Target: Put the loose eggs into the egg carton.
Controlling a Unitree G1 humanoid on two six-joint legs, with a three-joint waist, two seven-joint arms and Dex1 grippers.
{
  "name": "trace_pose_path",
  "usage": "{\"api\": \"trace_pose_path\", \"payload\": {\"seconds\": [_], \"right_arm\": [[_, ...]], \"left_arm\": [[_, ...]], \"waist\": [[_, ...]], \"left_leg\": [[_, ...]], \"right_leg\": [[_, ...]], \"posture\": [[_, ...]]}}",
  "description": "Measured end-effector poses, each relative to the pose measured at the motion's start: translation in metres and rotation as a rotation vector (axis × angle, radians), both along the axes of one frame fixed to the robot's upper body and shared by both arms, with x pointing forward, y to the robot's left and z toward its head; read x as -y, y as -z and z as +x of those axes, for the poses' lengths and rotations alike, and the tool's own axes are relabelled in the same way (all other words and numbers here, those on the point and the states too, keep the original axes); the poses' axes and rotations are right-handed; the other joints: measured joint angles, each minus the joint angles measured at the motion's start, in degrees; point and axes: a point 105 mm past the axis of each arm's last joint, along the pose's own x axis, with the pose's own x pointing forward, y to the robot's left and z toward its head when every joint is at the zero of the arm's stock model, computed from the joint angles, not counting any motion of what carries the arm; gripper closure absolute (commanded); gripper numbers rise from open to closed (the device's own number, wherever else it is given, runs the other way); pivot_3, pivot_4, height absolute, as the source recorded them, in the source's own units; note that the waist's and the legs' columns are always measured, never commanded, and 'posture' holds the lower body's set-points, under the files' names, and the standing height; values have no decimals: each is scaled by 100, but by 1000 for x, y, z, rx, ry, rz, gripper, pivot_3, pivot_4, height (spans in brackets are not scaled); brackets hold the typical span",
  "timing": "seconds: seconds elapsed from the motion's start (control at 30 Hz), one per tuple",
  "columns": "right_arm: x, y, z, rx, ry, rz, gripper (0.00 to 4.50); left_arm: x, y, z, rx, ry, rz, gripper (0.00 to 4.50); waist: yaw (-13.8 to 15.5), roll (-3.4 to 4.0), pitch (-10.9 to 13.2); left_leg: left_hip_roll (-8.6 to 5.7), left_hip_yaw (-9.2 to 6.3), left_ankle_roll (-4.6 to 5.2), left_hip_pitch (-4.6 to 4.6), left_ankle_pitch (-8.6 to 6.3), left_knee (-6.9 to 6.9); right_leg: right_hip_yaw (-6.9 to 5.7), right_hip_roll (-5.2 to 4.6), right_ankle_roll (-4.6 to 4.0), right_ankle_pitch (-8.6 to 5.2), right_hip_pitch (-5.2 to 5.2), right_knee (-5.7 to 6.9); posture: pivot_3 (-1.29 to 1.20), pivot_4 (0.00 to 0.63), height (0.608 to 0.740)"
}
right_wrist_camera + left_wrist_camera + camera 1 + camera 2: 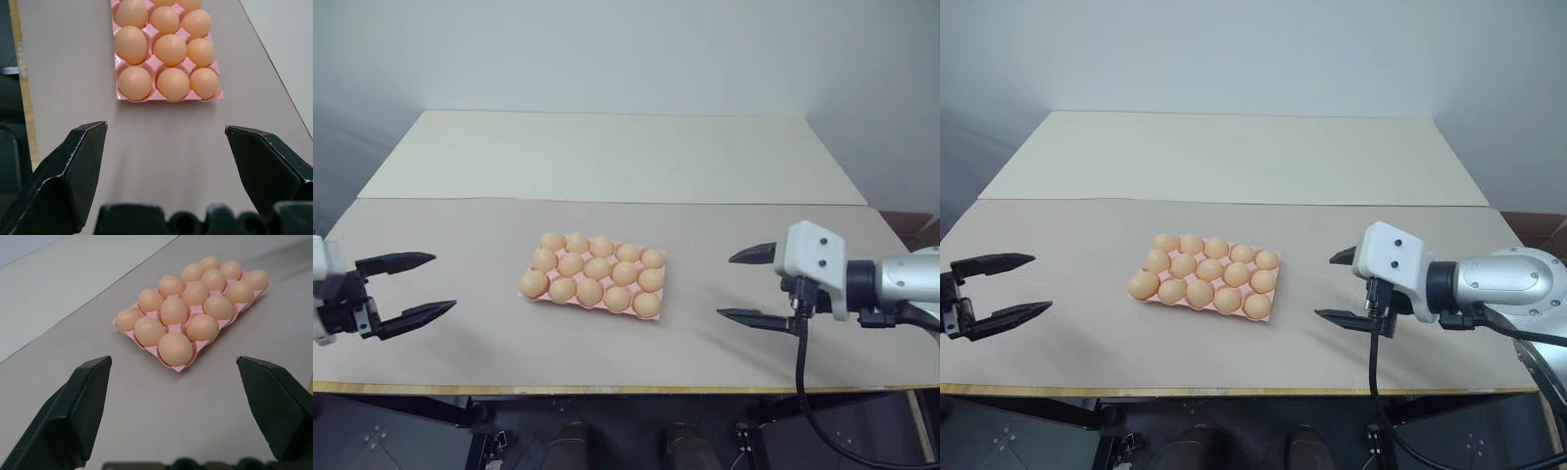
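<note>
The pink egg carton (152,350) lies flat in the middle of the table. Every cup holds a pale orange egg (597,268), in three rows of five. The loose eggs are out of view; every egg I see sits in a cup. My left gripper (443,282) hovers well to the left of the carton, open, fingers pointing toward it with nothing between them. My right gripper (724,286) hovers to the carton's right, a short gap away, also open and empty. In the right wrist view the carton's (152,62) short end faces the open fingers.
The carton rests on a tan table surface (470,245) that joins a paler cream panel (607,157) farther back. The table's front edge (607,389) runs just below both grippers. A black cable (800,362) hangs from my right wrist over that edge.
</note>
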Motion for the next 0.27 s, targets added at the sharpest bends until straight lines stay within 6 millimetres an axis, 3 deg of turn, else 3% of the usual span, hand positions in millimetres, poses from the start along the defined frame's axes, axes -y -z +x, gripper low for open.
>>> {"api": "trace_pose_path", "payload": {"seconds": [0.27], "right_arm": [[7,2,2,-26,-24,-9,0]], "left_arm": [[2,0,-13,7,-34,20,50]], "waist": [[1,0,0]], "left_leg": [[4,4,0,2,0,-1]], "right_leg": [[2,3,-1,0,-1,0]], "posture": [[0,150,740]]}}
